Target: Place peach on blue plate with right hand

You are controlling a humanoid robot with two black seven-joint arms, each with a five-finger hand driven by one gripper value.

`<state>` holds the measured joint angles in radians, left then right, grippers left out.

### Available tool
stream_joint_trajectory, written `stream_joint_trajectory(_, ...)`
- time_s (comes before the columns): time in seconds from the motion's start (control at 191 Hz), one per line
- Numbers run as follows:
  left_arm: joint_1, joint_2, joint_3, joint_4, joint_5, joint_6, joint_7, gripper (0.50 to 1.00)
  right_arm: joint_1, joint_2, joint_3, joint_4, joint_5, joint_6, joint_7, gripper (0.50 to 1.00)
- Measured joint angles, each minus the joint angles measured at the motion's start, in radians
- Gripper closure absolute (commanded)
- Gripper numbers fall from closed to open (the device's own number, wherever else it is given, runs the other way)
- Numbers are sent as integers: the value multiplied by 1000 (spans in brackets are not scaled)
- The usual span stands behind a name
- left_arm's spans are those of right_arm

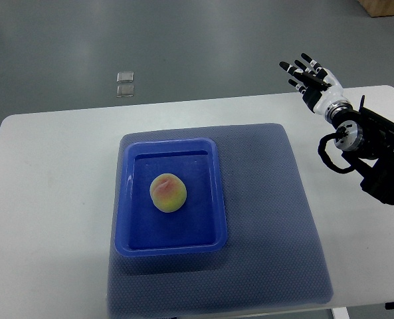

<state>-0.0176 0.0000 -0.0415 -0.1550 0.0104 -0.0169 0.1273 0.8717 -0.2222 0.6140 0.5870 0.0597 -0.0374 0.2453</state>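
A yellow-pink peach [168, 193] lies in the middle of the blue plate [139, 242], a deep rectangular tray on a blue-grey mat [270, 219]. My right hand [307, 76] is raised at the far right edge of the table, well away from the plate and the peach. Its fingers are spread and it holds nothing. Its black arm [376, 149] comes in from the right edge. The left arm is out of view.
The mat lies on a white table [50, 186]. Two small clear squares [125, 84] lie on the grey floor beyond the table's far edge. A brown box corner [386, 6] shows at the top right.
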Motion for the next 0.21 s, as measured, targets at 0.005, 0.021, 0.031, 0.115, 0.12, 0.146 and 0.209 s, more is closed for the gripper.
stream_joint_trajectory(0.005,0,0,0,0,0,0,0,500,-1,0,0,0,0,0,0,572)
stream_joint_trajectory(0.021,0,0,0,0,0,0,0,500,-2,1,0,0,-1,0,0,572)
stream_joint_trajectory(0.031,0,0,0,0,0,0,0,500,-3,2,0,0,-1,0,0,572)
stream_joint_trajectory(0.115,-1,0,0,0,0,0,0,500,-8,7,0,0,-4,-1,0,572)
stream_joint_trajectory(0.12,-1,0,0,0,0,0,0,500,-8,7,0,0,-5,-1,0,572)
stream_joint_trajectory(0.146,-1,0,0,0,0,0,0,500,-9,8,0,0,-7,-1,0,572)
stream_joint_trajectory(0.209,-1,0,0,0,0,0,0,500,-10,10,-1,0,-12,-2,0,572)
